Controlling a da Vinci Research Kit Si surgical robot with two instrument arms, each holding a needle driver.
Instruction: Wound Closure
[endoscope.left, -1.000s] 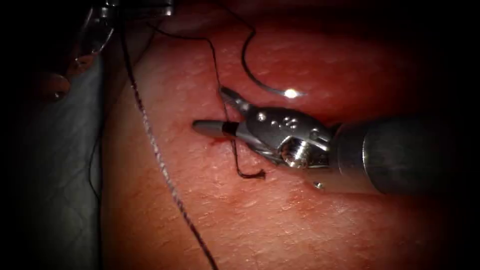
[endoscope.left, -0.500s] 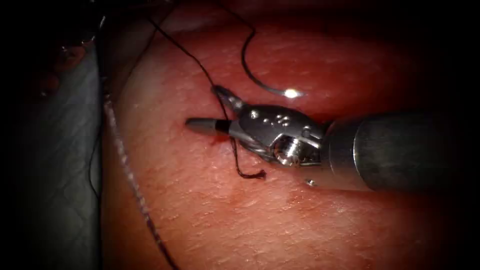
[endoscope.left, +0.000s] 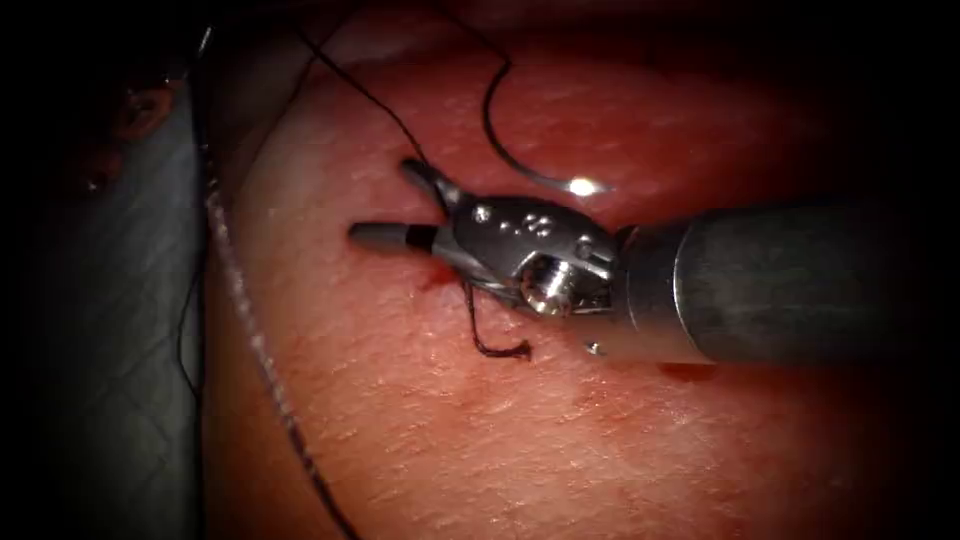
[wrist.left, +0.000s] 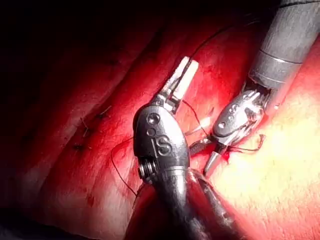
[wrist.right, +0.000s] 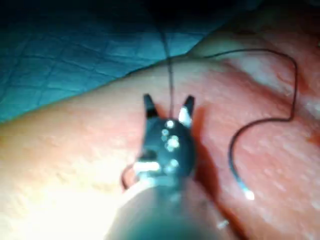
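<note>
My right tool (endoscope.left: 385, 203) reaches in from the right and lies low over the tissue (endoscope.left: 500, 440). Its jaws stand open on either side of the dark thread (endoscope.left: 400, 130), which rises taut to the upper left. In the right wrist view the same thread (wrist.right: 170, 85) runs between the open jaws of the right tool (wrist.right: 167, 106). A short thread tail (endoscope.left: 500, 350) curls on the tissue below the tool. The curved needle (endoscope.left: 520, 172) lies free on the tissue behind the tool, held by neither tool. My left tool (wrist.left: 182, 80) is shut on the thread, beside the right tool (wrist.left: 202, 156).
A grey-blue drape (endoscope.left: 100, 350) borders the tissue on the left. A thicker braided strand (endoscope.left: 250, 340) runs down along that edge. A small spot of red fluid (endoscope.left: 435, 282) sits under the right tool. Short cut thread ends (wrist.left: 82, 132) stick out of the tissue.
My right tool has slid left and slightly up, jaws still open around the thread. The thread toward the upper left has straightened, and the braided strand has shifted left.
</note>
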